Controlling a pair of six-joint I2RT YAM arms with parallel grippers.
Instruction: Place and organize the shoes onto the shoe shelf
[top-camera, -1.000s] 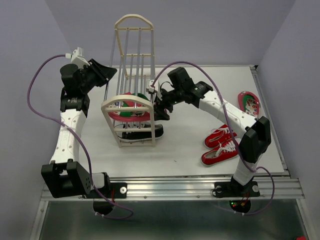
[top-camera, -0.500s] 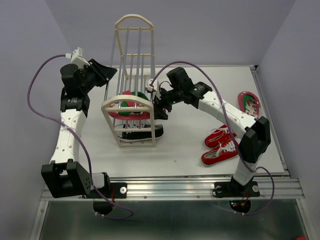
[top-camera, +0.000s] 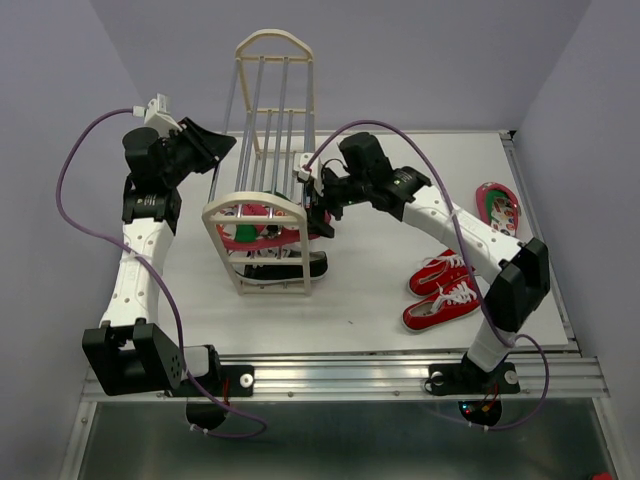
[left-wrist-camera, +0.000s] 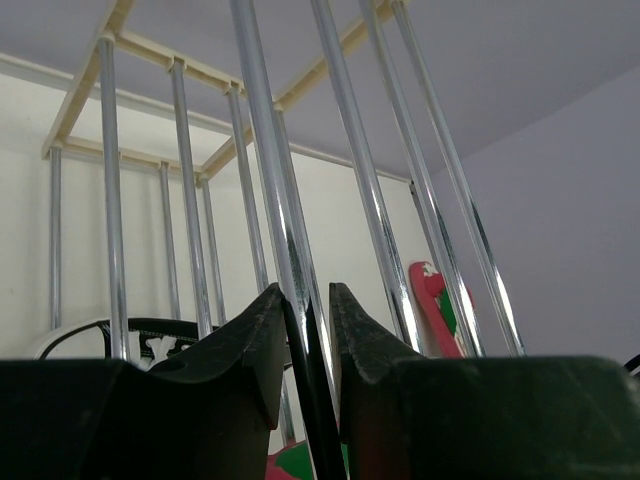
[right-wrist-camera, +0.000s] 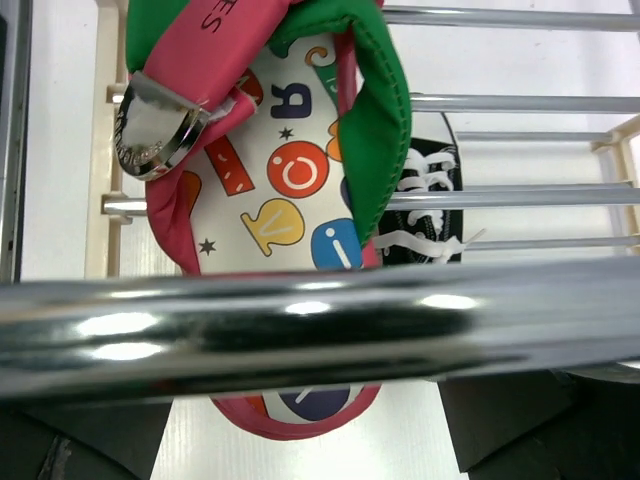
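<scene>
We pinch a rod (left-wrist-camera: 270, 150) of the shoe shelf (top-camera: 256, 212) with the left gripper (left-wrist-camera: 300, 320). The right gripper (right-wrist-camera: 305, 425), spread, straddles the pink flip-flop (right-wrist-camera: 290, 190) resting above a black sneaker (top-camera: 285, 268). Snagging a rod could knock it through.

Colourful letters "R", "C" and "i" on the footbed of the flip-flop (right-wrist-camera: 290, 190); partial, unclear lettering on its pink strap (right-wrist-camera: 205, 45).

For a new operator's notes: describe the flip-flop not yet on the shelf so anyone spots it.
Start at the right edge of the table. Beyond the red sneakers lies one flip-flop. It is flat, pink-rimmed with a green strap, not laced.
</scene>
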